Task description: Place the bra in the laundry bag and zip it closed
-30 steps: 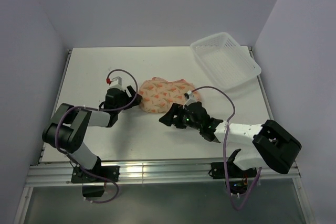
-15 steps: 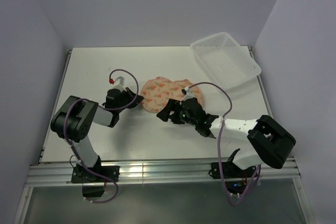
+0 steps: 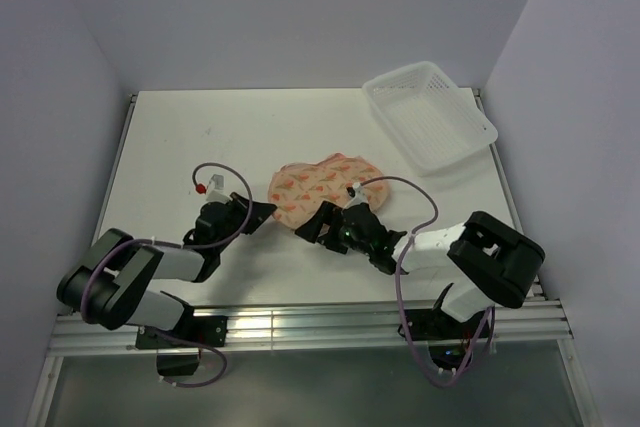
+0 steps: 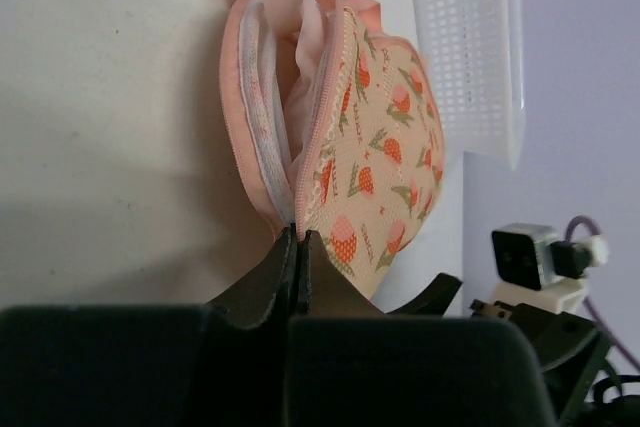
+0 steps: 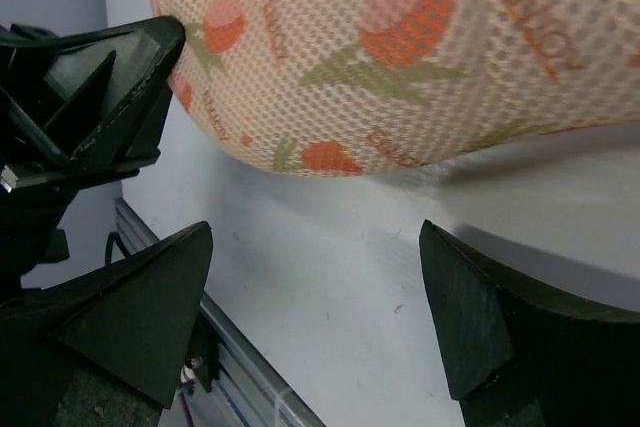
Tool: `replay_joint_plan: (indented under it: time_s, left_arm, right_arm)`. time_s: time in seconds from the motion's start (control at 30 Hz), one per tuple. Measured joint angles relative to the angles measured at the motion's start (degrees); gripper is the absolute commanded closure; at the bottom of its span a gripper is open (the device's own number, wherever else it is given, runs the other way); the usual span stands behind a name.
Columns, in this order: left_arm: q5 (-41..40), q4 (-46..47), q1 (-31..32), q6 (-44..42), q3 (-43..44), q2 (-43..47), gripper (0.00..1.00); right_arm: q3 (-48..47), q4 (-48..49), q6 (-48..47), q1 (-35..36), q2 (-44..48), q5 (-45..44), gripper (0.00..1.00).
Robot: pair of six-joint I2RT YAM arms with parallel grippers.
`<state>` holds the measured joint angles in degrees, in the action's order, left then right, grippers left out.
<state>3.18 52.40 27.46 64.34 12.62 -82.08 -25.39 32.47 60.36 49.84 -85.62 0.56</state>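
Observation:
The laundry bag (image 3: 325,185), a cream pouch with orange print, lies mid-table. Its pink zipper edge gapes in the left wrist view, where the laundry bag (image 4: 385,137) shows the pale pink bra (image 4: 298,9) tucked inside the mouth. My left gripper (image 4: 297,237) is shut on the zipper edge at the bag's near-left end, and the left gripper (image 3: 264,210) shows at that spot from above. My right gripper (image 5: 315,237) is open just in front of the bag (image 5: 400,47), with bare table between its fingers. From above, the right gripper (image 3: 316,220) sits at the bag's near edge.
A white lattice basket (image 3: 430,112) stands tilted at the back right corner. The same basket (image 4: 468,37) lies beyond the bag in the left wrist view. Purple cables loop over both arms. A metal rail (image 3: 300,325) runs along the table's near edge.
My left gripper closed on the bag's zipper edge and drew toward the near side, shifting the bag slightly. The right gripper moved in closer to the bag and spread a little wider.

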Motion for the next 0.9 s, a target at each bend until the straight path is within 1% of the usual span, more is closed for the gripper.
replay_joint_plan:
  time_s: [0.23,0.5,0.6,0.63,0.73,0.77,0.8,0.83,0.87,0.9]
  left_arm:
    - [-2.5,-2.7,0.4,7.3,-1.3,4.7,1.0]
    - [-1.6,-2.4,0.7,14.0,-2.9,5.5,1.0]
    - [-0.9,-1.5,1.2,16.7,-4.0,5.4,1.0]
    - [-0.8,-1.1,1.4,17.4,-4.3,5.4,1.0]
    - [-0.4,-0.3,1.9,18.8,-4.8,5.4,1.0]
    - [-0.4,-0.2,2.0,19.1,-4.9,5.4,1.0]
    - [-0.5,-0.2,2.1,19.2,-5.0,5.5,1.0]
    - [-0.5,-0.6,2.1,19.3,-5.0,5.8,1.0]
    - [-0.7,-1.1,2.1,19.2,-5.0,6.2,0.97]
    - [-0.9,-2.2,2.1,18.9,-5.0,7.1,0.95]
  right_arm:
    - [4.1,7.4,6.6,1.0,-0.9,-5.5,0.09]
    - [4.1,14.5,11.6,1.0,-5.8,-8.4,0.09]
    - [4.1,17.5,13.1,1.0,-7.7,-9.5,0.13]
    - [4.1,18.0,13.4,1.0,-7.9,-9.8,0.18]
    - [4.1,19.8,13.7,1.0,-7.9,-11.3,0.27]
    - [4.1,20.3,13.7,1.0,-7.9,-11.9,0.33]
    - [4.1,20.6,13.6,1.0,-7.9,-12.5,0.44]
    - [4.1,20.8,13.4,1.0,-7.9,-13.0,0.44]
    - [4.1,20.9,13.5,1.0,-7.9,-13.4,0.45]
    - [4.2,21.0,13.6,1.0,-7.9,-13.6,0.56]
